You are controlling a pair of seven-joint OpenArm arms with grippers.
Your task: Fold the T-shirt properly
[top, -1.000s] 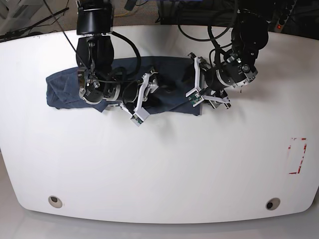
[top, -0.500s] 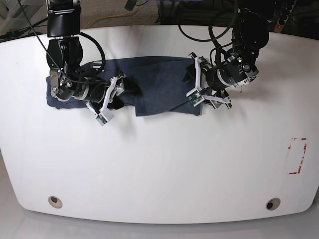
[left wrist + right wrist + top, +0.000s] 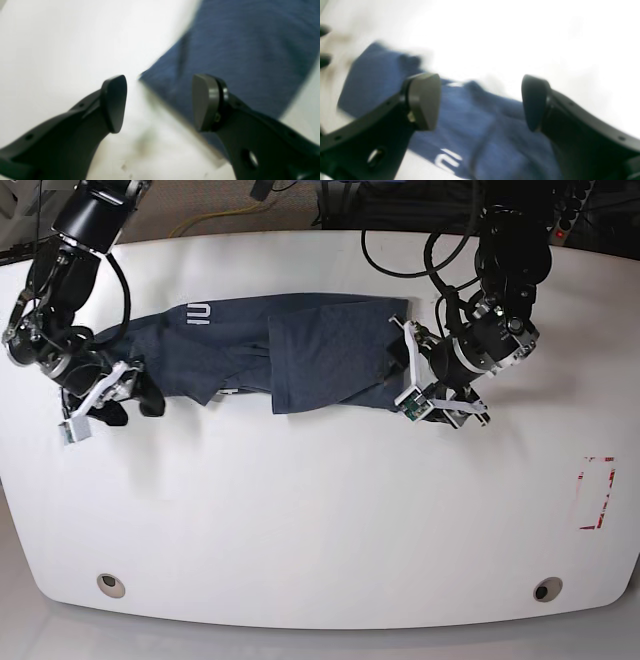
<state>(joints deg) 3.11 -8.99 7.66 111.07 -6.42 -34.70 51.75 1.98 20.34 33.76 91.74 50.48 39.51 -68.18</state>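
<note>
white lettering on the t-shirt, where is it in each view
Base: white lettering at the T-shirt's upper left edge.
Right wrist: lettering at bottom centre, below the open right gripper.
Left wrist: not in it.
Shared landmark: the T-shirt itself, on the white table.

Navy heathered T-shirt [image 3: 300,355] with white lettering, white table [image 3: 320,510], seemingly red-marked rectangle [image 3: 596,492]
</note>
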